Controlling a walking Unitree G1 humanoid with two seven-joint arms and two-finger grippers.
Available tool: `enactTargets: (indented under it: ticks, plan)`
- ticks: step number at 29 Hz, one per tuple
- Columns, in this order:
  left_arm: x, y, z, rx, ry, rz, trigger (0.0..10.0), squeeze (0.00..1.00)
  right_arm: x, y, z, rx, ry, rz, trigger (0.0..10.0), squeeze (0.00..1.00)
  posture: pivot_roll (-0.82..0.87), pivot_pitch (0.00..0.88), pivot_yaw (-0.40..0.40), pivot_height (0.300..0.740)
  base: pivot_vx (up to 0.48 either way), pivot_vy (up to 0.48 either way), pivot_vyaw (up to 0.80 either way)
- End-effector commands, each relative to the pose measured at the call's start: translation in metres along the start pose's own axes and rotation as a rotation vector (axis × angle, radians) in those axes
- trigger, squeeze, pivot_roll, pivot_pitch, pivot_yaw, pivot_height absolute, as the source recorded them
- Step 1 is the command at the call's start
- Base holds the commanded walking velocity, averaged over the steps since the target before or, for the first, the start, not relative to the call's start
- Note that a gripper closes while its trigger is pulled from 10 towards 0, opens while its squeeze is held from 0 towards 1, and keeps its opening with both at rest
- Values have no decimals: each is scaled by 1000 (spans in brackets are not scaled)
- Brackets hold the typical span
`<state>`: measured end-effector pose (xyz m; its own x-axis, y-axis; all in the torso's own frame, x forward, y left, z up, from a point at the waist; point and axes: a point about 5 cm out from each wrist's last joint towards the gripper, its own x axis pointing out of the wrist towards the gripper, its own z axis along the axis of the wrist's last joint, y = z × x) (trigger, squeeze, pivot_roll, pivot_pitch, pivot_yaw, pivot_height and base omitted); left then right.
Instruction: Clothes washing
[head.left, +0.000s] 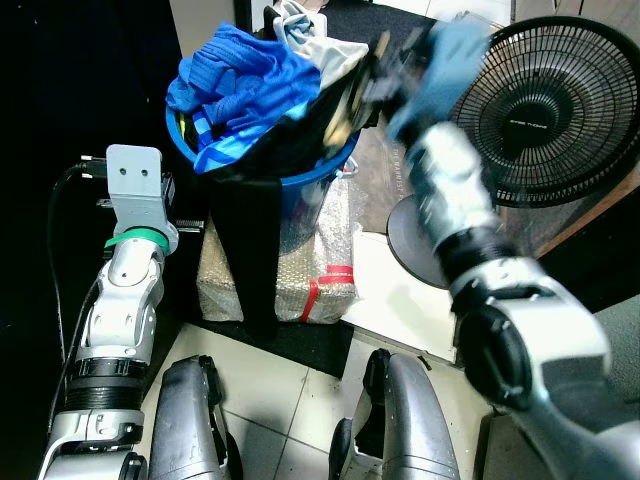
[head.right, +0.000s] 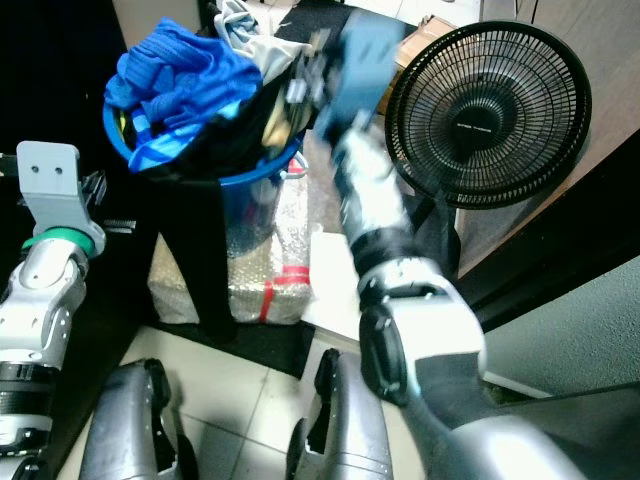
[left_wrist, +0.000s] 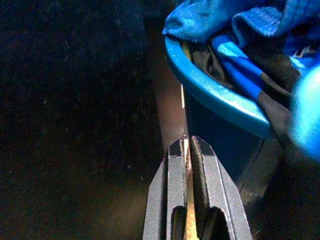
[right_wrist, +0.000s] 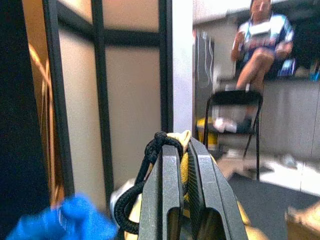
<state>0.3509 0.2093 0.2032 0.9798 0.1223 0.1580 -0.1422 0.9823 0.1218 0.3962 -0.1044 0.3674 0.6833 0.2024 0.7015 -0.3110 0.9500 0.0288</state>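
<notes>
Lifting one garment out of the round blue plastic laundry bucket (head.left: 310, 180) looks like the step in hand, w/ the right gripper (right_wrist: 179, 150) up at the bucket's far rim, fingers clamped on a yellow-and-black garment w/ a black drawstring cord (right_wrist: 145, 165). Motion blur hides the gripper itself in the head views.

The bucket sits on a bubble-wrapped box w/ red tape (head.left: 320, 270), piled high w/ bright blue sports clothes (head.left: 235, 75); a long black garment (head.left: 250, 260) hangs over its front rim nearly to the floor.

To do it well, I'd judge:
- pull straight up & slow, since the pile is tangled & other items may drag out
- keep clear of the black pedestal fan (head.left: 555, 105) standing just beside the bucket
- watch the cord doesn't snag.

Left gripper (left_wrist: 189, 145) hangs near the bucket's outer wall, fingers closed & empty; it could steady the rim if the bucket tips.
</notes>
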Motion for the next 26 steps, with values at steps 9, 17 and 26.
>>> enactTargets:
  ticks: [9,17,26]
  plan:
    - [-2,-2,-10,14,29,-13,10000,0,9,-10,54,-16,-243,-26,10000,0,136,155,-58,500,0,0,0]
    - [-1,-5,-11,12,31,-18,10000,0,4,-20,44,-29,-195,-53,10000,0,132,152,-60,500,0,0,0]
    - [-3,-5,-13,14,37,-17,10000,0,-25,-32,-32,-99,185,-123,10000,0,134,156,-60,500,0,0,0]
